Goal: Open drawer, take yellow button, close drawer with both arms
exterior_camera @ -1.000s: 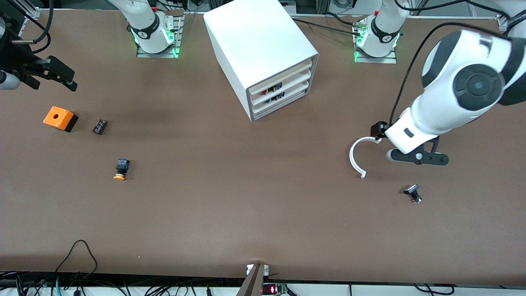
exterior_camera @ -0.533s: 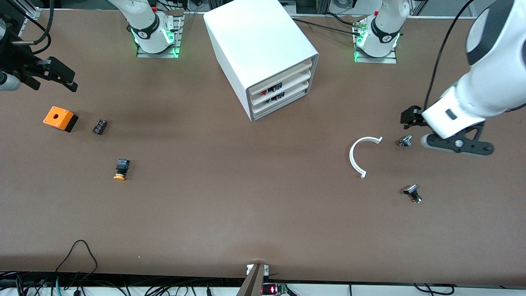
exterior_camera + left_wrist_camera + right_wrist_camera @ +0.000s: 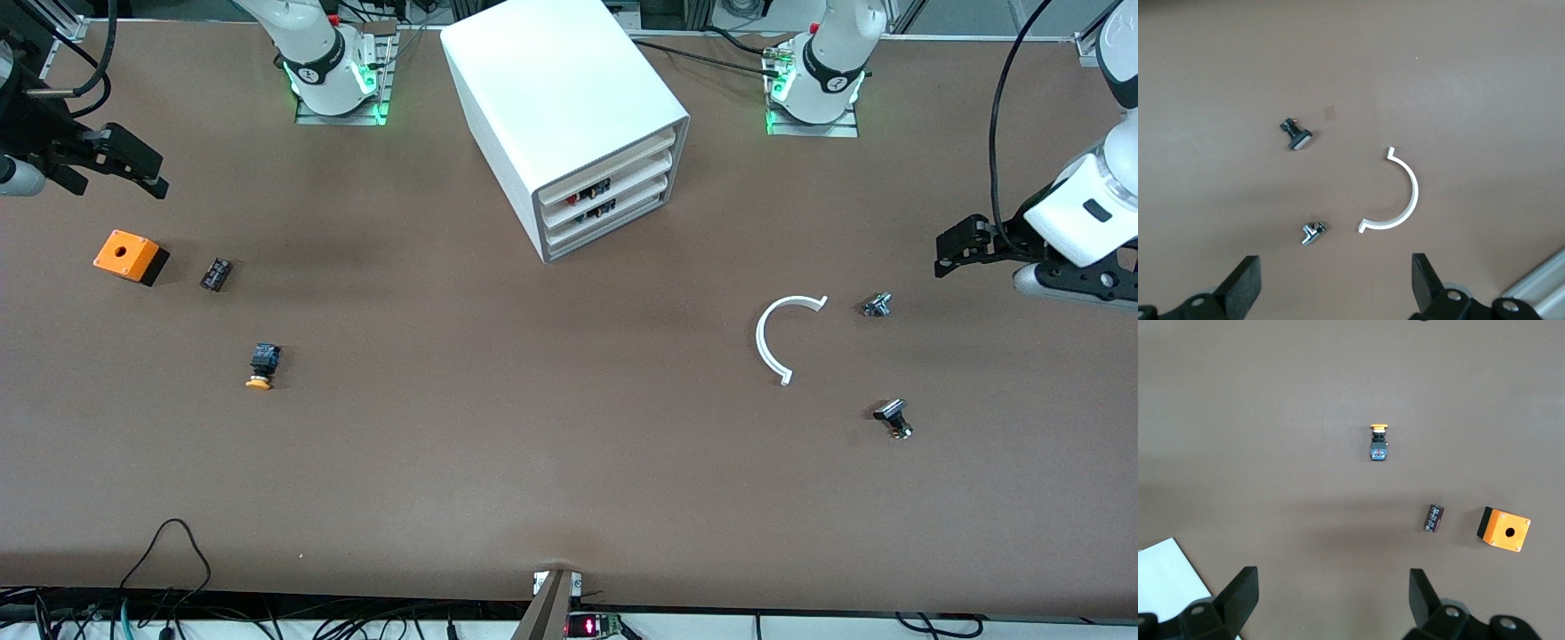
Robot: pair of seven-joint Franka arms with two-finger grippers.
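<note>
The white three-drawer cabinet (image 3: 560, 98) stands between the arm bases. Its top drawer (image 3: 610, 165) is shut. The button (image 3: 261, 365), with an orange cap on a black and blue body, lies on the table toward the right arm's end, nearer the front camera than the cabinet. It also shows in the right wrist view (image 3: 1379, 444). My right gripper (image 3: 142, 169) hangs open and empty above the table near the orange box; its fingers (image 3: 1241, 590) are wide apart. My left gripper (image 3: 958, 247) is open and empty at the left arm's end; its fingers (image 3: 1245, 283) are wide apart.
An orange box with a hole (image 3: 131, 256) and a small black block (image 3: 216, 273) lie near the button. A white arc piece (image 3: 770, 360), a small metal part (image 3: 877, 305) and a black-headed part (image 3: 893, 418) lie toward the left arm's end.
My left arm has swung away from the white arc toward its end of the table, uncovering the small metal part. The right arm has not moved.
</note>
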